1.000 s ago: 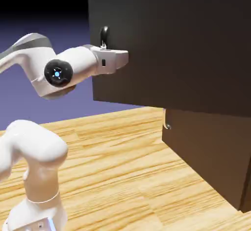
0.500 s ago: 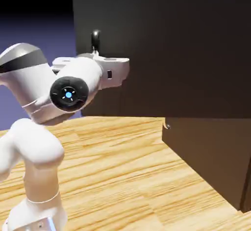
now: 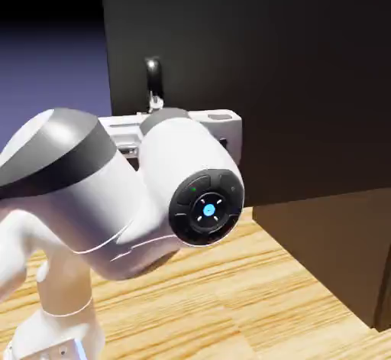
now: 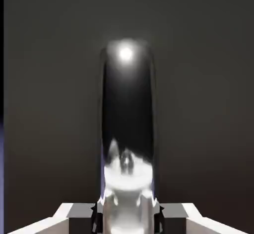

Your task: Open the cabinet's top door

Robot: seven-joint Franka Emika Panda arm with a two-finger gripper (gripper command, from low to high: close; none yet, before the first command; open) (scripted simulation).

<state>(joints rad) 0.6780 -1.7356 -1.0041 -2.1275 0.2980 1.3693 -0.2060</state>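
Swung further outward since the earlier frames, the top door (image 3: 252,83) now stands wide open from the cabinet (image 3: 336,259), and the arm's wrist fills the foreground. The claw (image 4: 127,218) is clamped on the door's curved handle (image 4: 127,123), which rises between its fingertips (image 4: 79,213). Below lies the wooden bench (image 3: 229,297).
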